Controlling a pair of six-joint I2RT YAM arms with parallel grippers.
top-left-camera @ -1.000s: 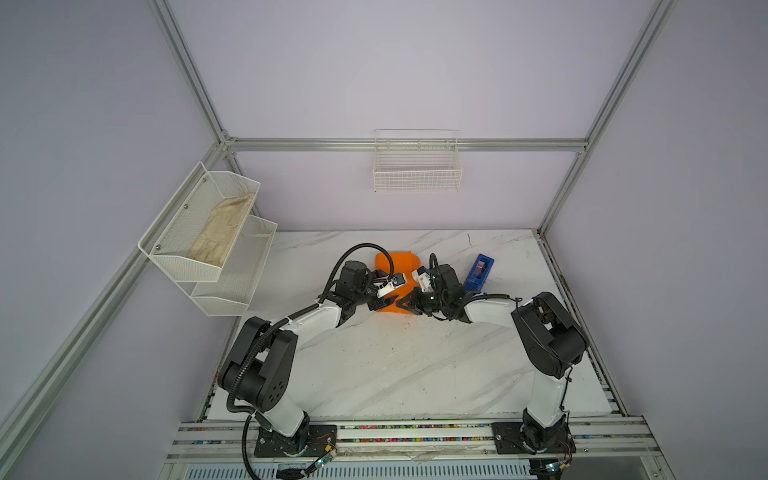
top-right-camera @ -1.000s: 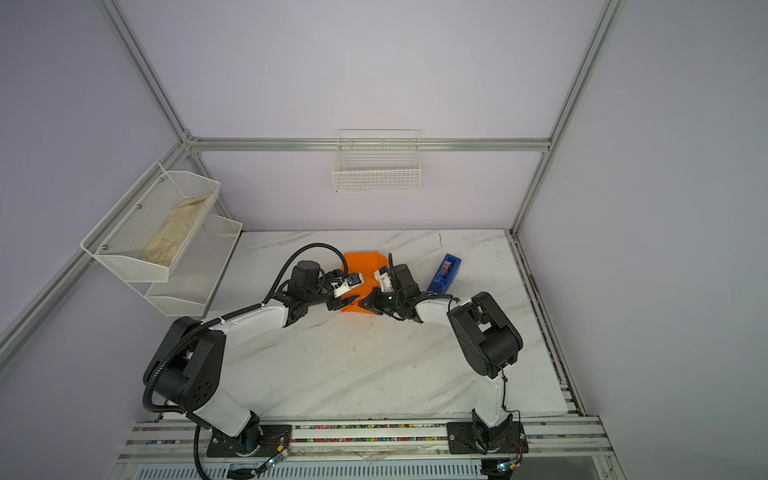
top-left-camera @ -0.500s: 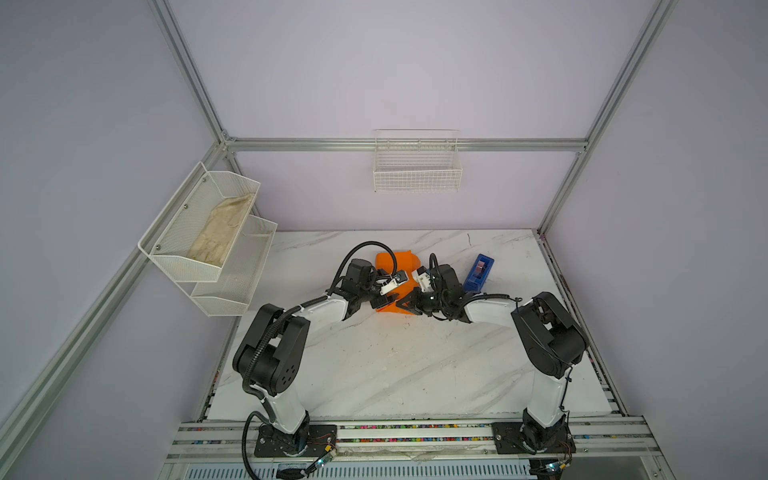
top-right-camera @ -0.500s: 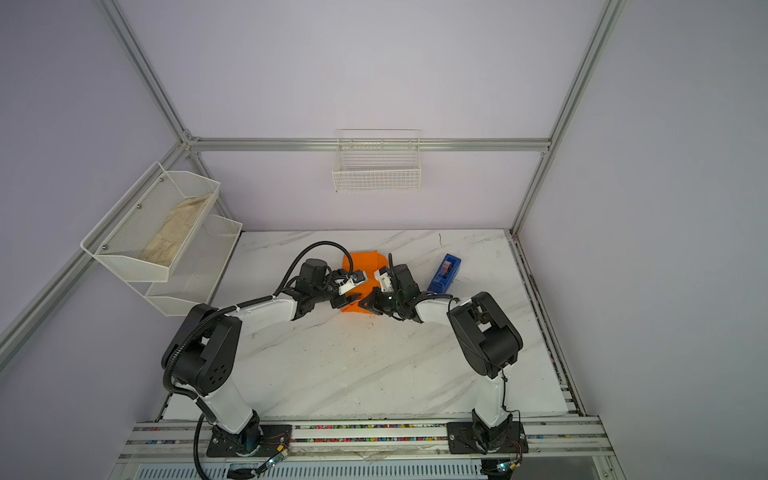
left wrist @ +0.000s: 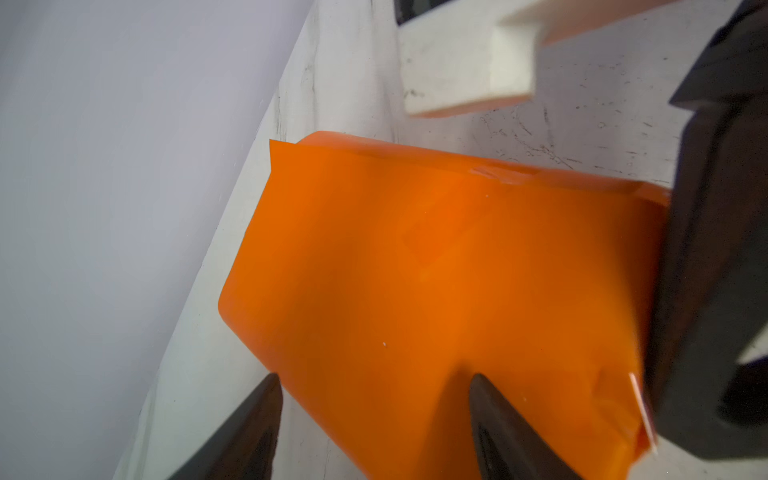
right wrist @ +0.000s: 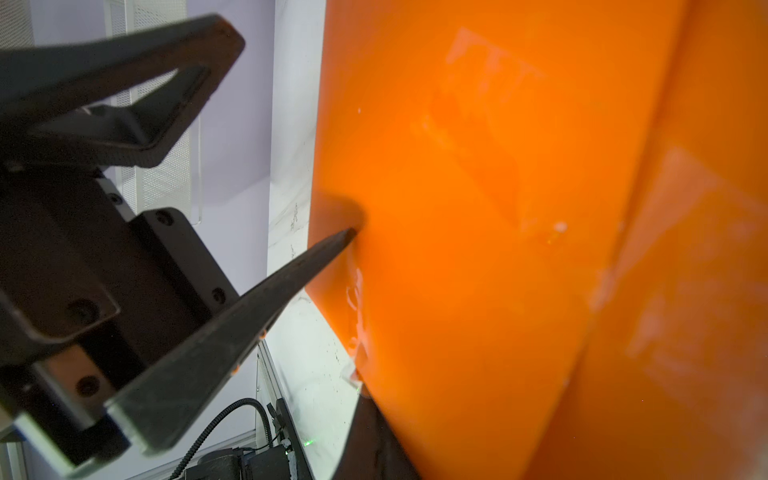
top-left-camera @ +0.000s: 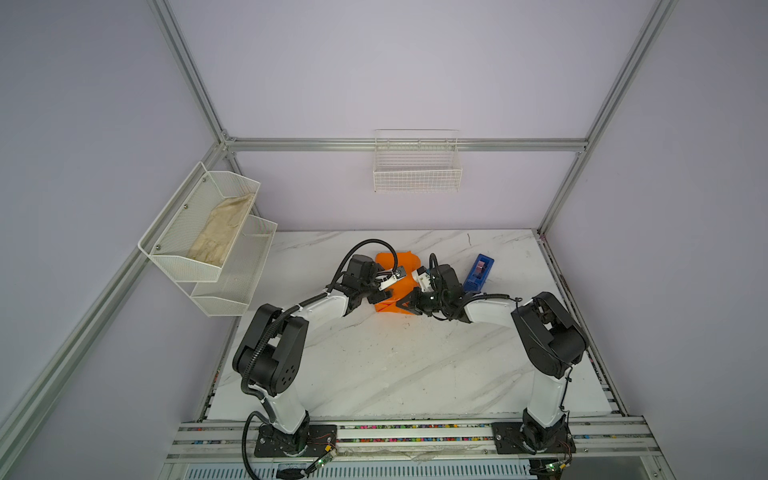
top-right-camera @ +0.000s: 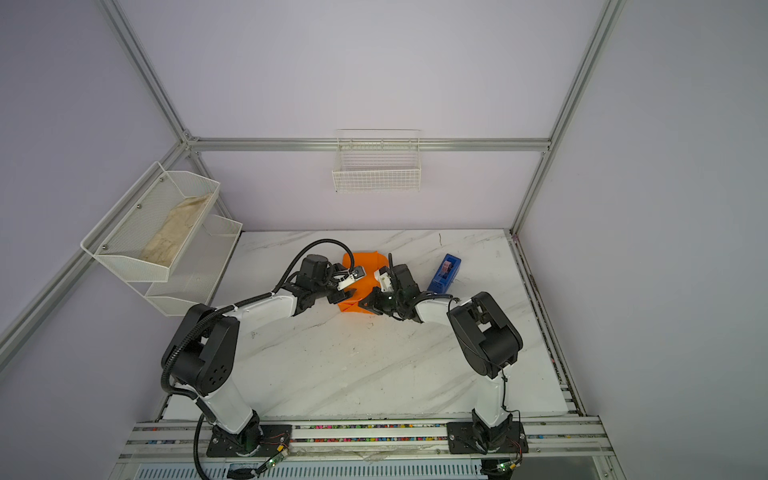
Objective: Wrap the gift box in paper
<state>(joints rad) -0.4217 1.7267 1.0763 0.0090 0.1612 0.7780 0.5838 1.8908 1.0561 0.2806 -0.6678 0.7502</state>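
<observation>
I am pressing my closed right gripper [top-left-camera: 404, 306] against the paper parcel [top-left-camera: 401, 259] on the table [top-left-camera: 374, 365], left gripper [left wrist: 372, 378] spread around its corner, risking the wrap tearing or unfolding if either drags.

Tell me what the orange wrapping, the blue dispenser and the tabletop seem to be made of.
Orange wrapping: paper, smooth with a slight sheen; it holds sharp folds and creases.
Blue dispenser: probably moulded plastic, even solid colour; too small to be sure.
Tabletop: white with grey veins, scuffed; marble or a marble-look laminate, cannot tell which.
</observation>
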